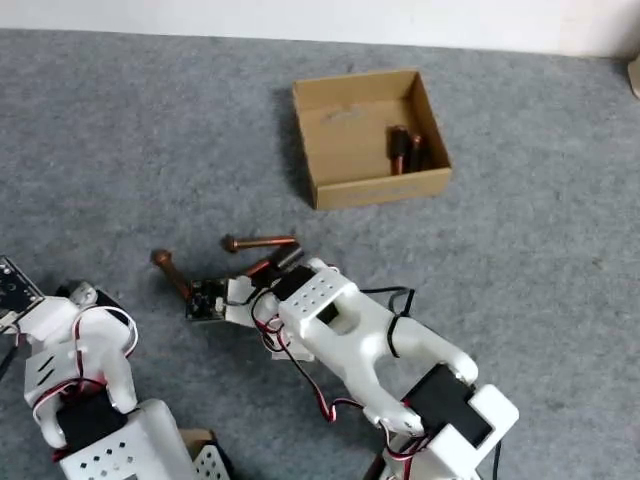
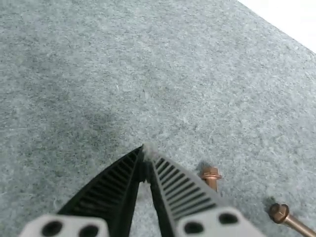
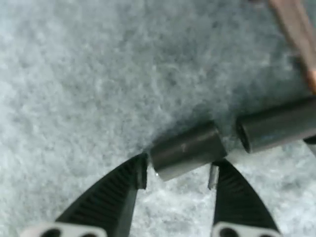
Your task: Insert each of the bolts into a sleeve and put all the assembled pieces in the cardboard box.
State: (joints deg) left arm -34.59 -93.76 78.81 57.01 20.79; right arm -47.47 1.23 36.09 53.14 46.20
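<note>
Two dark sleeves lie on the grey carpet. One sleeve [image 3: 185,148] sits between the fingertips of my right gripper [image 3: 177,173], which is open astride it. The second sleeve [image 3: 276,128] lies just beside it, with a copper bolt [image 3: 296,34] beyond. From above, my right arm [image 1: 330,320] reaches over a sleeve [image 1: 287,257], with one bolt [image 1: 260,242] lying flat and another bolt [image 1: 172,274] lying diagonally. My left gripper [image 2: 144,153] is shut and empty over bare carpet, two bolt heads [image 2: 211,175] [image 2: 279,212] off to its side. The cardboard box [image 1: 345,190] holds assembled pieces [image 1: 400,148].
My left arm [image 1: 75,350] sits at the near left of the carpet. A white wall strip [image 1: 320,15] borders the far edge. Open carpet lies between the bolts and the box.
</note>
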